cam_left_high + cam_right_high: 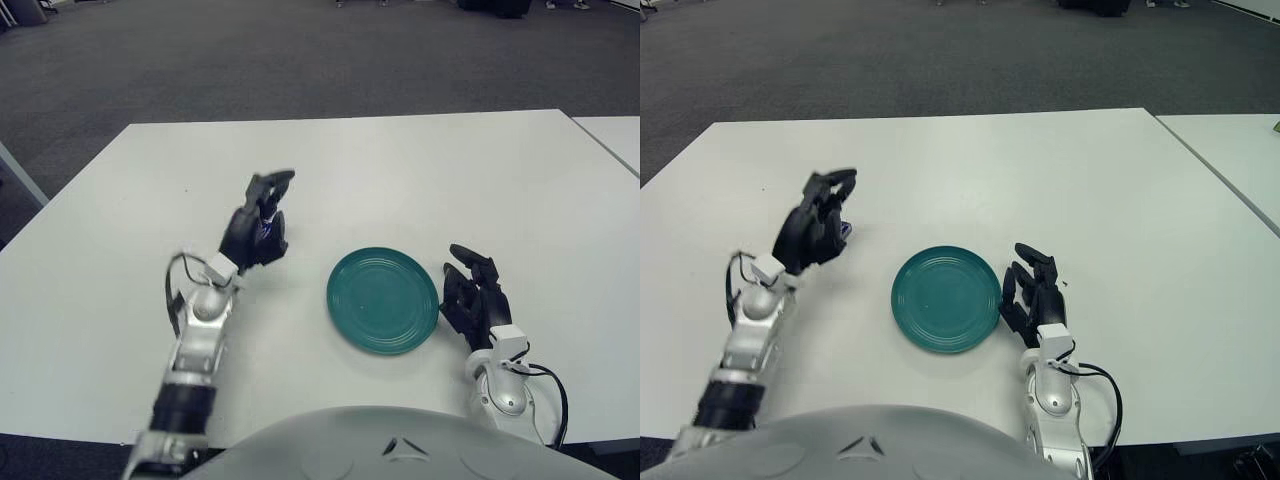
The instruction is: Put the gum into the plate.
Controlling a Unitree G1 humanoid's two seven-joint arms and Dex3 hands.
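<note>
The gum pack, small and blue-purple, lies on the white table left of the plate. Only a blue sliver [845,230] of it shows behind my left hand. My left hand [262,205] is raised over the gum, fingers spread and arched above it, not closed around it. The round teal plate [383,300] sits empty at the table's near middle. My right hand [475,290] shows just right of the plate with its fingers relaxed and holding nothing.
The white table [400,170] stretches far back and to both sides. A second table's corner [615,130] shows at the right. Dark carpet lies beyond the far edge.
</note>
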